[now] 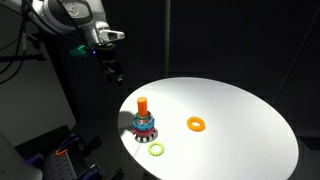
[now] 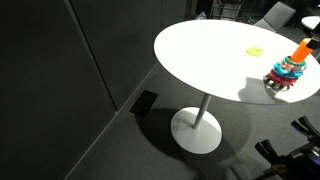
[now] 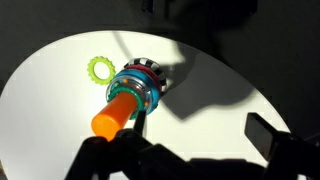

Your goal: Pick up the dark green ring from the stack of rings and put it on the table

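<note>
The stack of rings (image 1: 143,122) stands near the edge of the round white table (image 1: 240,130). It is an upright orange peg with teal, blue and red rings round its base. In the wrist view the stack (image 3: 135,90) lies below me, and the topmost ring on it looks like the dark green ring (image 3: 119,96). My gripper (image 1: 115,71) hangs in the air above and beside the stack, apart from it. In the wrist view the gripper (image 3: 176,138) is open and empty. The stack also shows at the frame edge in an exterior view (image 2: 290,68).
A pale yellow-green toothed ring (image 1: 156,150) lies on the table next to the stack, also in the wrist view (image 3: 98,68). An orange ring (image 1: 196,124) lies further in on the table. The table (image 2: 200,50) stands on a single pedestal foot (image 2: 196,130). The surroundings are dark.
</note>
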Available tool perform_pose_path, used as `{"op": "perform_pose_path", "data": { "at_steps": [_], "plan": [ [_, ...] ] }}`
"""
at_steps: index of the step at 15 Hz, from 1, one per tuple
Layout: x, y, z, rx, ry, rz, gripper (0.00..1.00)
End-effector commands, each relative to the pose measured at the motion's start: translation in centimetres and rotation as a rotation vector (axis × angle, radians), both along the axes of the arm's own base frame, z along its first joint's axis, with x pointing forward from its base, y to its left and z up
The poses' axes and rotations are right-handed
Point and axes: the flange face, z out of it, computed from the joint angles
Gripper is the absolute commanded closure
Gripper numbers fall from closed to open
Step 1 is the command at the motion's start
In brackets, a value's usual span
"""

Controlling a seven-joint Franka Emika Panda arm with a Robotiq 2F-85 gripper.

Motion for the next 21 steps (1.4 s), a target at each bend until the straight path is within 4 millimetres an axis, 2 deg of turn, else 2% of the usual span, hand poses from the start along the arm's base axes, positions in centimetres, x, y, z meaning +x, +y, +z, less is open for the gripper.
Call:
{"op": "perform_pose_path", "data": {
  "at_steps": [1, 6, 10, 16, 21],
  "plan": [
    [1.8, -2.8, -0.1, 0.023, -0.033, -0.065, 0.0],
    [2.7, -7.1, -1.5, 0.025, -0.044, -0.183, 0.0],
    [2.8, -9.3, -2.6, 0.018, -0.064, -0.266, 0.0],
    [2.9, -10.6, -4.3, 0.052, -0.114, -0.353, 0.0],
    [3.1, -10.8, -5.7, 0.076, -0.135, -0.382, 0.0]
  ]
}}
